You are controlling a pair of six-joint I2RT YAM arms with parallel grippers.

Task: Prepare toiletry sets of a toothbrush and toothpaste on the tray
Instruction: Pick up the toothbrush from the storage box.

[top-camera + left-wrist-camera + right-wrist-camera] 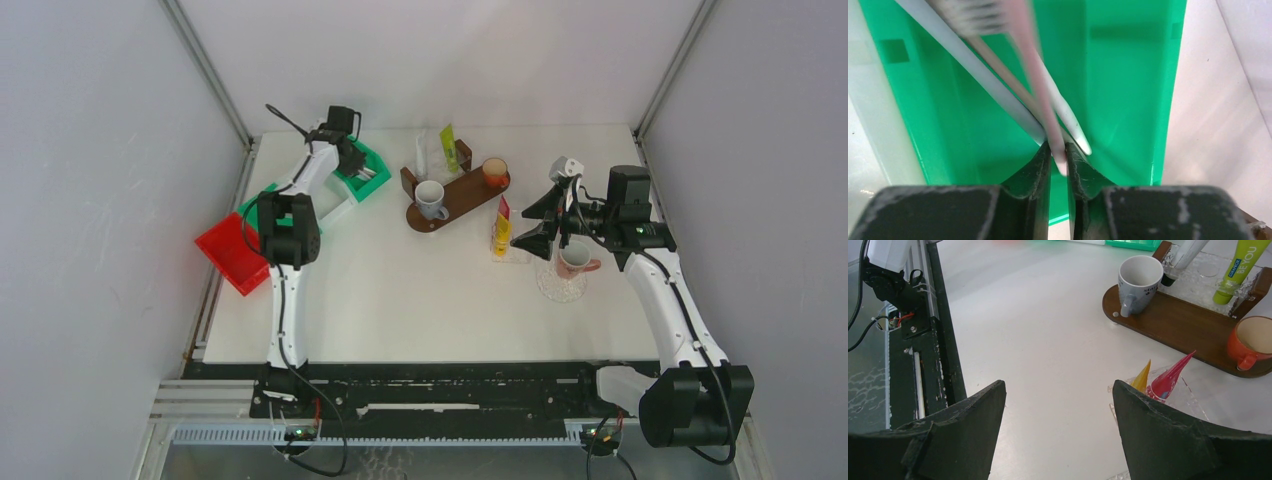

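Note:
In the left wrist view my left gripper (1058,155) is down in the green bin (1128,75), shut on the end of a pink toothbrush (1035,75). White toothbrushes (973,65) lie beside it. From above, the left gripper (352,160) is at the bin at the back left. The brown tray (470,195) holds a grey mug (431,198) and an orange cup (494,172); a green-yellow tube (449,147) stands behind it. My right gripper (535,222) hovers open, right of a red and a yellow tube (501,228) and beside a pink mug (574,260).
A red bin (232,252) sits at the table's left edge. The pink mug stands on a clear glass dish (560,288). In the right wrist view the grey mug (1139,282), the tray (1188,325) and the red tube (1170,377) lie ahead of the open fingers.

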